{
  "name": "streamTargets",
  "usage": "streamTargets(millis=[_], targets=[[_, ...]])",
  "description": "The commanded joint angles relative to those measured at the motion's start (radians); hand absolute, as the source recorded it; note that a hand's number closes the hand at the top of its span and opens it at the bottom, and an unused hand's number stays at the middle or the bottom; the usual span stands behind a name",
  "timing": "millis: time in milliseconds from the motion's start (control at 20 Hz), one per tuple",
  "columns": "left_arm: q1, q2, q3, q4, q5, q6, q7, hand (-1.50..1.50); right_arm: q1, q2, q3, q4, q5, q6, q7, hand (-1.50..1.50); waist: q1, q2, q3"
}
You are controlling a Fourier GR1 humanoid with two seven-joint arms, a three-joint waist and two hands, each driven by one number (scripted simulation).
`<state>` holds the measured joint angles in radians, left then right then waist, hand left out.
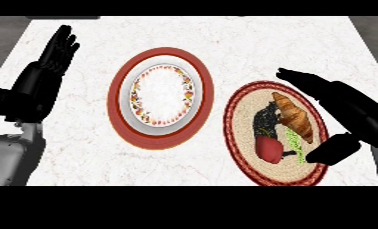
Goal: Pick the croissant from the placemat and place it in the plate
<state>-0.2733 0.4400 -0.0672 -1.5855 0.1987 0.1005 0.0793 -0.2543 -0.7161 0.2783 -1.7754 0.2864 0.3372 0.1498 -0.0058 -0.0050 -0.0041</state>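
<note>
A golden-brown croissant (294, 115) lies on a round woven placemat (244, 123) with a red rim, at the right of the counter. My right hand (341, 104) hovers just right of the croissant, fingers straight above it and thumb below, open and holding nothing. A white plate (162, 94) with a patterned rim sits on a red round charger (122, 118) in the middle. At the left edge my left hand (56, 53) rests open, fingers up.
On the placemat beside the croissant lie a red pepper-like item (269, 148), a black patch (265, 121) and a green sprig (294, 142). White marble counter (244, 43) stretches around both mats.
</note>
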Motion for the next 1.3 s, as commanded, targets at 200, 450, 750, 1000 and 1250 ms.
streamTargets(millis=[200,450,750,1000,1250], targets=[[0.051,0.007,0.02,-0.074,0.009,-0.033,0.016,0.0,-0.107,-0.041,0.052,-0.006,-0.025,0.283,0.275,-1.5,0.019,0.004,0.003],[-0.012,-0.015,0.051,0.037,-0.01,-0.082,-0.023,0.0,-0.089,0.093,0.126,0.027,0.148,0.238,0.321,-1.5,0.009,0.006,0.004],[0.019,-0.056,0.033,-0.013,-0.068,-0.048,-0.003,0.0,-0.081,0.001,0.046,0.12,0.236,0.284,0.225,-1.5,0.008,0.006,0.004],[0.005,-0.076,0.075,0.037,-0.074,-0.089,-0.029,0.0,-0.087,0.117,0.064,0.203,0.354,0.266,0.23,-1.5,0.008,0.006,0.004],[-0.024,-0.096,0.079,0.024,-0.094,-0.08,0.017,0.0,-0.085,0.122,0.04,0.386,0.416,0.192,0.054,-1.5,0.011,0.007,0.005]])
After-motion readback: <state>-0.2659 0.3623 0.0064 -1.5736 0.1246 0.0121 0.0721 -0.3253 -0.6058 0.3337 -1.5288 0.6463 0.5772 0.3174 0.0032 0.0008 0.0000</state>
